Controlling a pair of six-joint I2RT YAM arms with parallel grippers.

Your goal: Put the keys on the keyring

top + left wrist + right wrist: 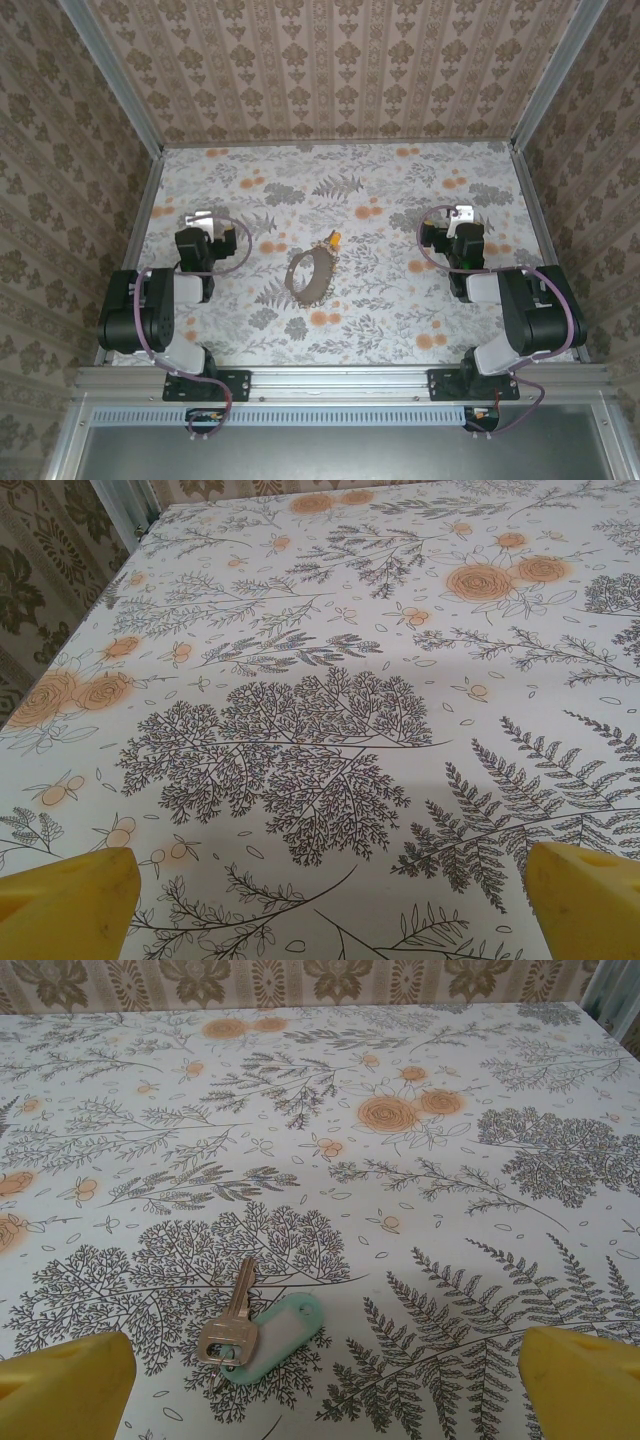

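Yellow fingertips (65,900) of the left gripper (328,905) stood wide apart at the bottom corners of its wrist view, above the flowered tablecloth (330,630). The right gripper (325,1385) was spread just as wide. Seen from above, the keyring (298,275) lay as a flat grey-brown plate with a big oval hole mid-table, and the yellow-orange piece (334,239) sat at its far end; whether it touched the plate could not be told. The left arm (150,305) and right arm (530,310) were folded near their bases, well apart from the plate. Just ahead of the right gripper, a silver key (235,1325) lay flat with a pale green tag (290,1330).
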